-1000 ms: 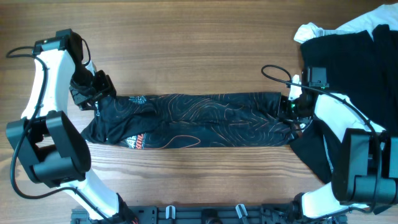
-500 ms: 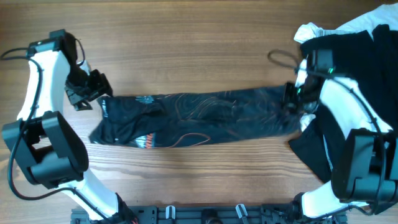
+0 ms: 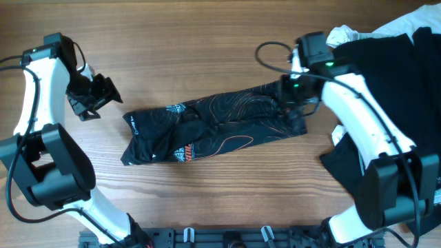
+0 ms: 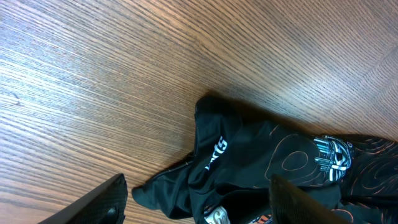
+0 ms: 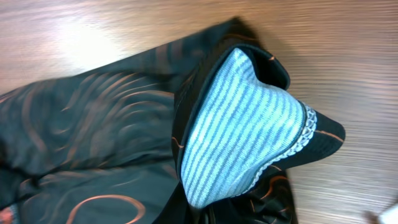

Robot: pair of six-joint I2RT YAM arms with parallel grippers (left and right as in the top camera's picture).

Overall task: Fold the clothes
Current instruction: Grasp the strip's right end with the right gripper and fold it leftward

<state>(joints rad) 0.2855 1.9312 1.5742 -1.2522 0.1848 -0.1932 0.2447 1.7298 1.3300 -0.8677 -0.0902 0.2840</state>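
One black jersey [image 3: 213,124] with thin orange wavy lines lies bunched and slanted across the middle of the worktop [image 3: 207,41], not yet a tidy fold. At the jersey's right end sit the right fingers [image 3: 295,102]. Cloth turned to show its pale striped inside [image 5: 249,124] fills the wrist view and hides them, but they grip the cloth. The tented fabric shows a pinch, probably to carry that end over. Off the jersey's left end, apart from the cloth, the left fingers [image 4: 102,202] are spread wide and empty, likely ready to take that corner. Beyond the jersey's right end waits a pile of black clothes [image 3: 386,62] with a white garment [image 3: 344,34].
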